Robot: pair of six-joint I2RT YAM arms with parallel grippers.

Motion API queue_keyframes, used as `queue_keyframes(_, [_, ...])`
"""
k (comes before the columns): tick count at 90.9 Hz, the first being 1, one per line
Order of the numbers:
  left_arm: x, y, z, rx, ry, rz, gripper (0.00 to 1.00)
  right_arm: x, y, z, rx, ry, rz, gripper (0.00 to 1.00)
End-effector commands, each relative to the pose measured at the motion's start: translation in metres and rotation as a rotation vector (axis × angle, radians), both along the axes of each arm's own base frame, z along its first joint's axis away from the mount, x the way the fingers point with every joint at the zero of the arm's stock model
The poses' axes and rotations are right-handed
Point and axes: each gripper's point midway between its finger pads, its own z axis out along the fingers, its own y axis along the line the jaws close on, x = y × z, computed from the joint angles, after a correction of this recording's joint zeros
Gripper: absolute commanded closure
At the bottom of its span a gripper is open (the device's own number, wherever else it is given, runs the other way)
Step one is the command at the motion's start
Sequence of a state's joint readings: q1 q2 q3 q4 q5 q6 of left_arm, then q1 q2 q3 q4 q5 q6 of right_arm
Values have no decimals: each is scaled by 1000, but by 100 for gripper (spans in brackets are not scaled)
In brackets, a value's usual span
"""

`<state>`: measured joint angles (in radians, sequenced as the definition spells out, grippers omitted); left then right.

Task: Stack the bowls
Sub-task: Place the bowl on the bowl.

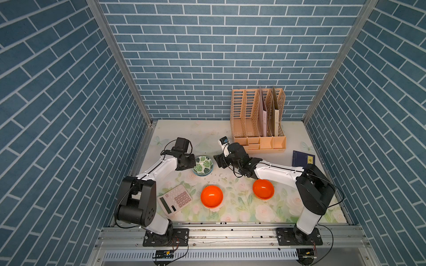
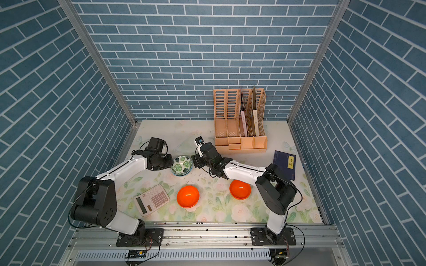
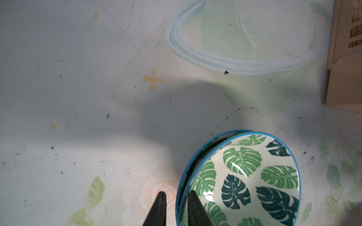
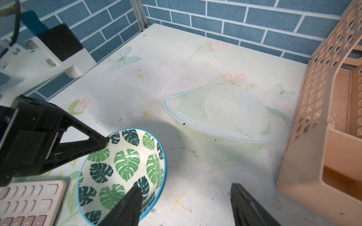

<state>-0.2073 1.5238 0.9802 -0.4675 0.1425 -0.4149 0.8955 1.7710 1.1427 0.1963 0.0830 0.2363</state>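
L jaws barely parted astride top leaf bowl (image 3: 254, 176), nested in lower bowl (image 3: 215, 137); R jaws wide, empty.

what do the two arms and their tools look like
Left arm and right arm alike: white shells on the links, bulky black joints, thin black cables looping alongside, black base plates. Left tool and right tool each have two black fingers tapering to points.

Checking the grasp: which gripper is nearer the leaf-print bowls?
Left. The left gripper straddles the rims of the leaf-print bowls; the right gripper hangs open beside them.
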Motion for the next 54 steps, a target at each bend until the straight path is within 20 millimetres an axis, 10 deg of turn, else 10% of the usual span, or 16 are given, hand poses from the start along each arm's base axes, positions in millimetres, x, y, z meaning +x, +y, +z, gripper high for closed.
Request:
queue_keyframes(1, [12, 0, 38, -19, -91, 14, 71, -1, -5, 14, 19, -25, -5, 24])
queue_keyframes(22, [25, -3, 94, -43, -192, 15, 67, -15, -13, 17, -9, -7, 18, 23])
queue_keyframes(39, [32, -5, 112, -57, -239, 29, 55, -69, -34, -1, -120, 92, 111, 22])
queue_keyframes(54, [39, -11, 111, -32, -282, 36, 1, -121, -46, -20, -179, 201, 179, 21])
